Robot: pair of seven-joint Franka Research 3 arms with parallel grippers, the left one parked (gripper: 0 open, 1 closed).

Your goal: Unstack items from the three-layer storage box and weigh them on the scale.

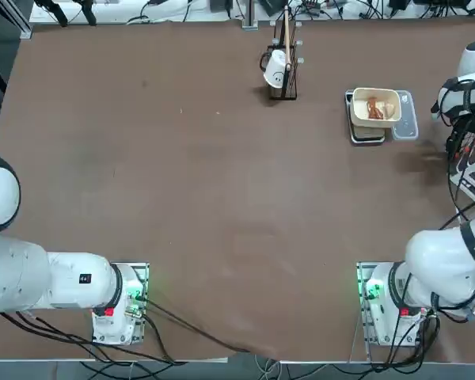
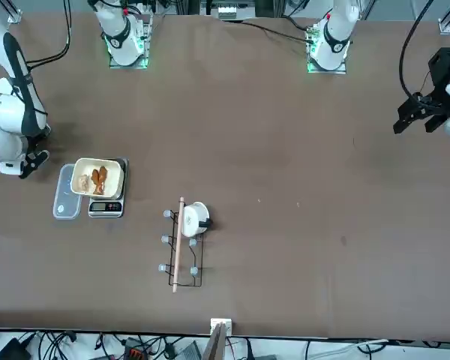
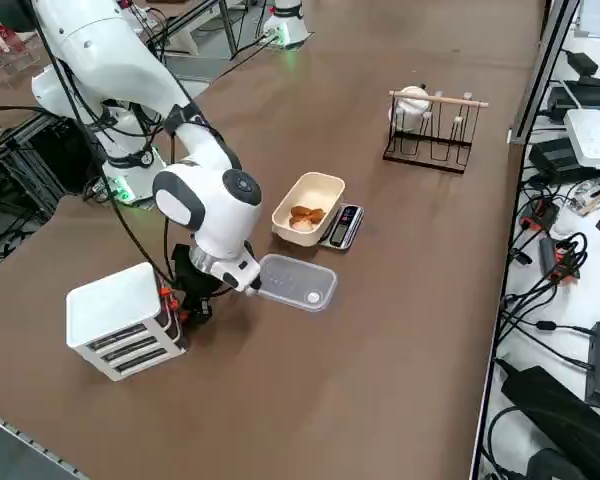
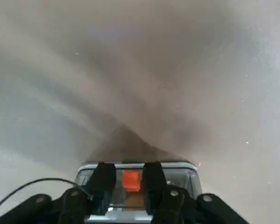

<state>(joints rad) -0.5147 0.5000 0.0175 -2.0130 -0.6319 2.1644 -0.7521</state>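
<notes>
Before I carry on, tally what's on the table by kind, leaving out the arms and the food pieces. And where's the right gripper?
Storage box: 1
Scale: 1
Bowl: 1
Clear lid: 1
Wire stand: 1
White cup: 1
Total: 6
Right gripper: at the storage box, jaws open around an orange handle.

One scale [image 2: 106,208], one cream bowl [image 3: 325,185], one translucent lid [image 3: 298,284], one storage box [image 3: 110,305], one wire stand [image 3: 422,162] and one white cup [image 2: 196,219] are showing, with at least two food pieces [image 2: 99,177] lying there, exact count unclear as they're overlapping.
</notes>
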